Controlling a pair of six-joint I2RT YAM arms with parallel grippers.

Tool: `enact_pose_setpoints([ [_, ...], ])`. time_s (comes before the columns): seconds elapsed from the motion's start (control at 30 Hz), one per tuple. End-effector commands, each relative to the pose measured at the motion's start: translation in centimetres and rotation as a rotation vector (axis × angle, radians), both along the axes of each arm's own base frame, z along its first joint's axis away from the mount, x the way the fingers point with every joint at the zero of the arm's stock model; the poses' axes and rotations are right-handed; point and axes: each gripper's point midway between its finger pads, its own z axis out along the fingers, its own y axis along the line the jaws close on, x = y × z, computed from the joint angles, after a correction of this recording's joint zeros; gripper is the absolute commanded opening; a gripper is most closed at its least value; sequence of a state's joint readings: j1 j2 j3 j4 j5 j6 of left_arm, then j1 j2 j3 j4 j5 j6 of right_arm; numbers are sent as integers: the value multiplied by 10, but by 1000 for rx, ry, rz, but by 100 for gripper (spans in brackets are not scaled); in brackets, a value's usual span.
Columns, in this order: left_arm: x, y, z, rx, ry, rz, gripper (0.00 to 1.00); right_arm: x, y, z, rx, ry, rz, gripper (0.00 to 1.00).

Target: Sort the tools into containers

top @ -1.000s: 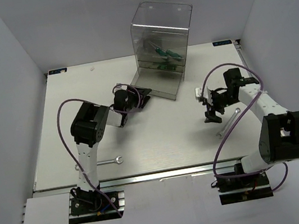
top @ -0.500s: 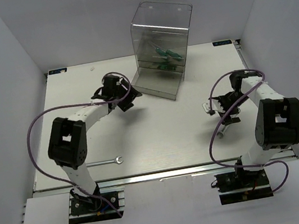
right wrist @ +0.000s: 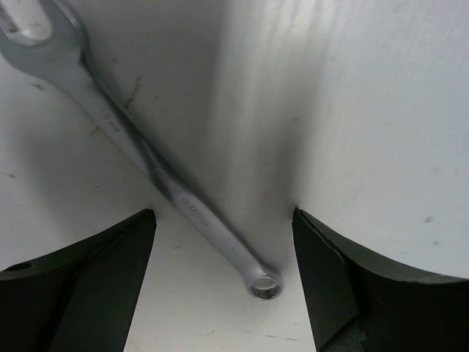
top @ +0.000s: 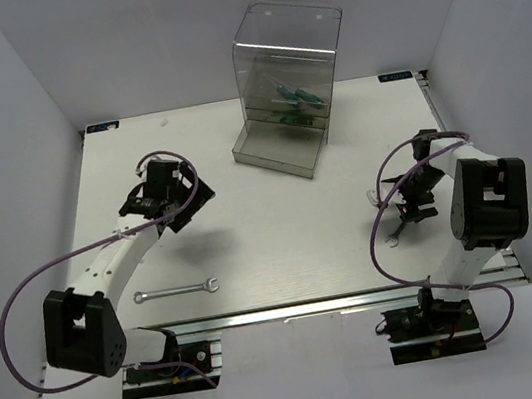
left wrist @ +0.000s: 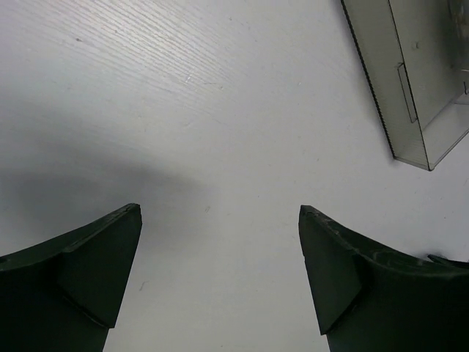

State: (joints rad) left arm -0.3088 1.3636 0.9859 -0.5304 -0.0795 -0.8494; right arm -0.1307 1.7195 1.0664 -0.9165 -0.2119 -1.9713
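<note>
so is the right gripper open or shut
Open. The wrist view shows the right gripper with a wide gap, the wrench lying loose in that gap.

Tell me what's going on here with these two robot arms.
Two arms are sorting hand tools into a clear drawer cabinet. The right tool is open and straddles a silver wrench lying on the table, not yet gripped. The left tool is open and empty over bare table. A second wrench lies near the front edge, and green-handled screwdrivers sit inside the cabinet.
</note>
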Motion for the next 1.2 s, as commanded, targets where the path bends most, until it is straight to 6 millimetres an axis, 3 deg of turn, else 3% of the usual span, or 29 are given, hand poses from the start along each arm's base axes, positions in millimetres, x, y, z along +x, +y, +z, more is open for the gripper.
enact_pose_setpoints([
  [0.0, -14, 15, -2, 43, 14, 38, 97, 14, -3, -12, -44, -107, 419, 80],
  [0.2, -36, 24, -11, 35, 62, 81, 98, 1, 3, -19, -15, -72, 467, 75],
  [0.43, -49, 32, -13, 39, 74, 103, 98, -30, 11, -28, 39, 4, 518, 70],
  [0.87, -60, 36, -13, 42, 88, 116, 98, -38, 37, -32, 61, 29, 508, 60],
  [1.07, -71, 41, -16, 48, 96, 128, 98, -46, 34, -43, 18, 53, 487, 48],
  [1.17, -75, 44, -17, 51, 96, 134, 98, -49, 29, -47, -5, 86, 448, 36],
])
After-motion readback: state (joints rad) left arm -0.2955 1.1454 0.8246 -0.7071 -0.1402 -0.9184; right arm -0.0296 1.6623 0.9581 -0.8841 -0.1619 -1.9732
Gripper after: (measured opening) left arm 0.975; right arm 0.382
